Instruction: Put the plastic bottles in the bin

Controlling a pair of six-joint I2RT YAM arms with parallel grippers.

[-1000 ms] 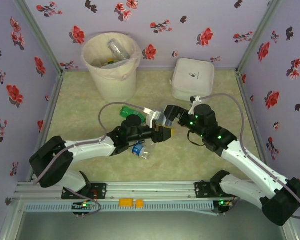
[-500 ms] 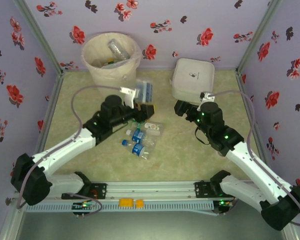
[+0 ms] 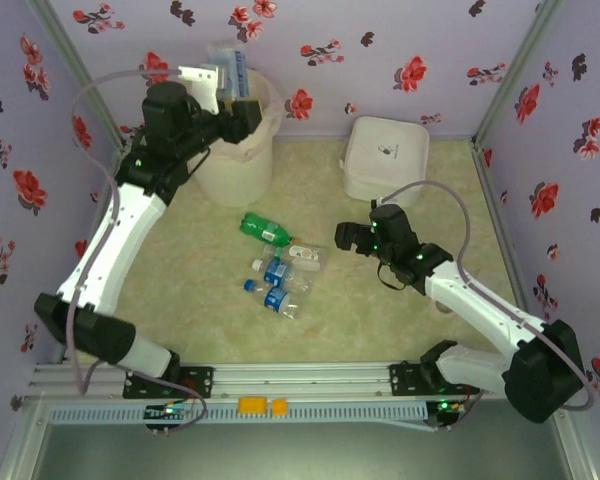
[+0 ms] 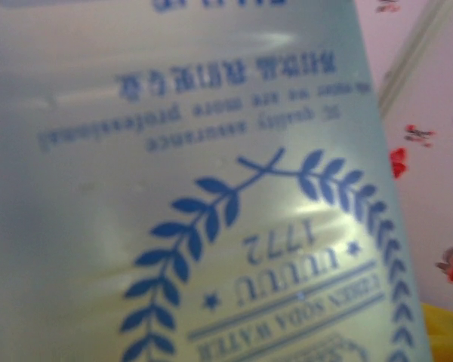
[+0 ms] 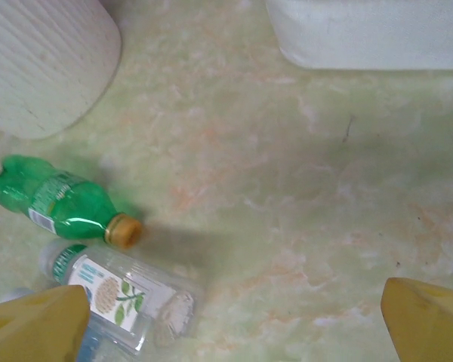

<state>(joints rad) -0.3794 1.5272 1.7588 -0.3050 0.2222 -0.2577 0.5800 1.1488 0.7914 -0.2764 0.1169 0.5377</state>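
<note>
Left tool (image 3: 225, 85) pinched a clear bottle (image 3: 225, 55) over the bin (image 3: 235, 170); it looked light and squashy, best held round its middle, while the right tool (image 3: 343, 238) was spread.

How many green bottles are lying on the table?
1. The green bottle lies on its side between the bin and the clear bottles. More could be hidden inside the bin.

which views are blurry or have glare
left wrist: the clear bottle is very close to the lens, its print soft, glare streaks across it; right wrist: green bottle fairly sharp, yellow fingertips blurred; top external: even light, faint shadows
</note>
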